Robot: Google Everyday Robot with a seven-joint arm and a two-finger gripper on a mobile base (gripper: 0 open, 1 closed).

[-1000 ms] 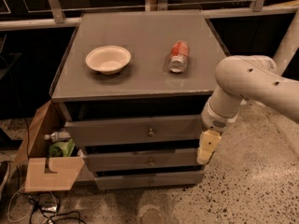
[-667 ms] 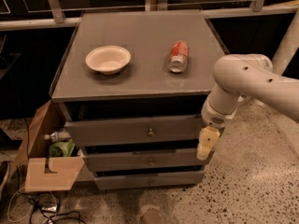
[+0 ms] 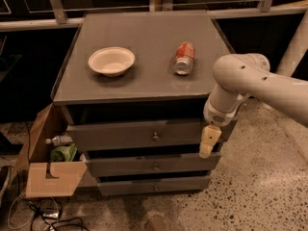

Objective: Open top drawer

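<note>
Now: gripper at the right end of the top drawer

We see a grey cabinet point(image 3: 144, 37) from above and in front, with three drawer fronts stepped one below the other. The top drawer point(image 3: 120, 136) is the widest and tallest; its small round knob point(image 3: 155, 136) sits at the centre of its flat front, and a dark gap runs between that front and the cabinet top. The middle drawer point(image 3: 125, 166) and the bottom drawer point(image 3: 130, 186) lie beneath it, each with its own knob.

The white arm point(image 3: 250, 81) enters from the right and bends downward. Its gripper point(image 3: 206, 150), cream-coloured, points toward the floor just in front of the right end of the top drawer, well apart from the knob. Whether it is parted or closed we cannot tell, and we see nothing held in it.

On the cabinet top a pale bowl point(image 3: 111, 60) stands at left, and a red can point(image 3: 184, 57) lies on its side at right. Left of the cabinet, an open cardboard box point(image 3: 50, 179) holds a plastic bottle point(image 3: 57, 140) and something green point(image 3: 65, 153). Cables point(image 3: 43, 215) trail over the speckled floor point(image 3: 260, 191).
</note>
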